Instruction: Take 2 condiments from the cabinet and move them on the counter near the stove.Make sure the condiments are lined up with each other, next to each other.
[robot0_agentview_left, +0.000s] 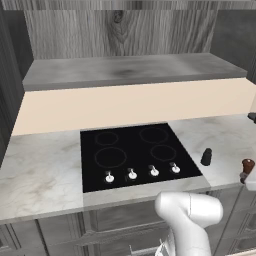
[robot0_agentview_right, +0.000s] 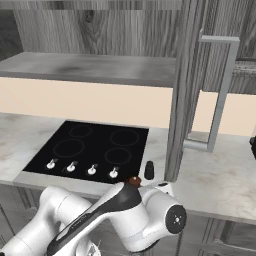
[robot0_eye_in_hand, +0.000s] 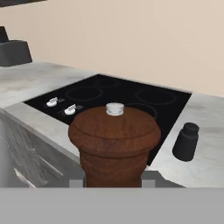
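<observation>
My gripper (robot0_eye_in_hand: 113, 181) is shut on the reddish-brown wooden condiment mill (robot0_eye_in_hand: 114, 140), which stands upright with its white knob on top. In the left base view the mill (robot0_agentview_left: 247, 166) and the gripper (robot0_agentview_left: 246, 176) are at the counter's (robot0_agentview_left: 40, 170) front right edge. The arm hides all but the mill's top (robot0_agentview_right: 134, 181) in the right base view. The black condiment shaker (robot0_agentview_left: 206, 156) (robot0_agentview_right: 149, 170) (robot0_eye_in_hand: 186, 141) stands on the counter just right of the stove (robot0_agentview_left: 135, 150), a short way from the mill. I cannot tell whether the mill's base touches the counter.
The cabinet shelf (robot0_agentview_left: 125, 70) runs above the beige backsplash. Right of the stove (robot0_agentview_right: 90, 145), an open cabinet door (robot0_agentview_right: 187, 90) with a long handle (robot0_agentview_right: 222, 90) hangs over the counter. A dark appliance (robot0_eye_in_hand: 13, 50) sits on the counter farther off.
</observation>
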